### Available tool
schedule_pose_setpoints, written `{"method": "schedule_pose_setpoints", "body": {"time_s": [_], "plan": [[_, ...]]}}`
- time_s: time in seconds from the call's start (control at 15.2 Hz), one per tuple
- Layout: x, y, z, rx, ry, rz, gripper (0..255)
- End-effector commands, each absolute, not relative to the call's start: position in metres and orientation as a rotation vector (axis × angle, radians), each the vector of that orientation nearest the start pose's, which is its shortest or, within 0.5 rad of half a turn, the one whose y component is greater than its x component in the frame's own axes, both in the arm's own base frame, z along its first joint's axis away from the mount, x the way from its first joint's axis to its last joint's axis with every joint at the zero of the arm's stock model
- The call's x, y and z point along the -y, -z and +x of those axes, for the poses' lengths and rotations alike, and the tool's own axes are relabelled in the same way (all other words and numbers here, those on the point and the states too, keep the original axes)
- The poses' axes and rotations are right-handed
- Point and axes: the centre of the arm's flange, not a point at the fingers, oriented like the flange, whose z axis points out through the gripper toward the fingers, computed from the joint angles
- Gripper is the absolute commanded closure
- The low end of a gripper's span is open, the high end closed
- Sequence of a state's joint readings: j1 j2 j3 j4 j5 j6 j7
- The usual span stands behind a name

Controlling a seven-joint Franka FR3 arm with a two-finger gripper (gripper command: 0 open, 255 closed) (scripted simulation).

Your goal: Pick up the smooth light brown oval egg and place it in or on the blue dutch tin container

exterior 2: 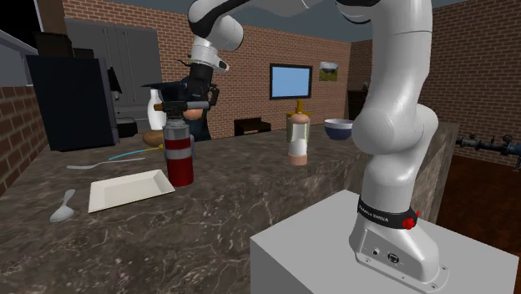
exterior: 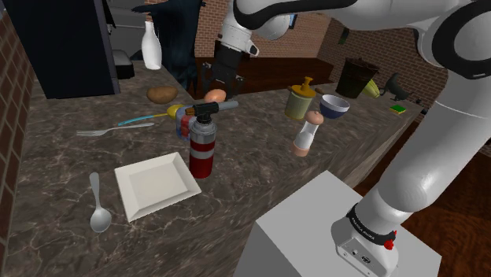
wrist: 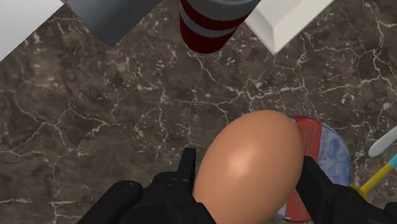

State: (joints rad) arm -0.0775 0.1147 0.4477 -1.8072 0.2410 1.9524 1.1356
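A home kitchen (brick walls [exterior 2: 250, 50]), shown by marble counter [exterior: 71, 161], plate [exterior: 155, 185], fork [exterior: 102, 131], spoon [exterior: 98, 208].

- 1 egg [exterior: 215, 95], light brown.
- 1 round tin [wrist: 332, 159], blue and red.
- 1 red canister [exterior: 202, 149] with a torch head.
- 1 square white plate [exterior: 156, 185].
- 1 spoon [exterior: 97, 208], at the plate's 8 o'clock in the shoulder view.
- 1 fork [exterior: 102, 132], at the plate's 10 o'clock.
- 2 bottles: 1 white bottle [exterior: 152, 45], 1 yellow-capped bottle [exterior: 300, 100].
- 1 potato [exterior: 162, 95].
- 1 bowl [exterior: 335, 105].
- 1 grinder [exterior: 307, 134].
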Motion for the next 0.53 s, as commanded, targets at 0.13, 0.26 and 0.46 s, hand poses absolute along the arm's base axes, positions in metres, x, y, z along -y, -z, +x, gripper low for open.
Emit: {"method": "schedule_pose_setpoints", "body": {"time_s": [0.13, 0.26, 0.46], "plan": [[-0.242, -0.487, 0.602, -1.206, -0.231, -2.643, 255], [-0.252, -0.487, 0.626, -1.206, -0.231, -2.643, 255], [-0.258, -0.476, 0.642, -1.206, -0.231, -2.643, 255]]}}
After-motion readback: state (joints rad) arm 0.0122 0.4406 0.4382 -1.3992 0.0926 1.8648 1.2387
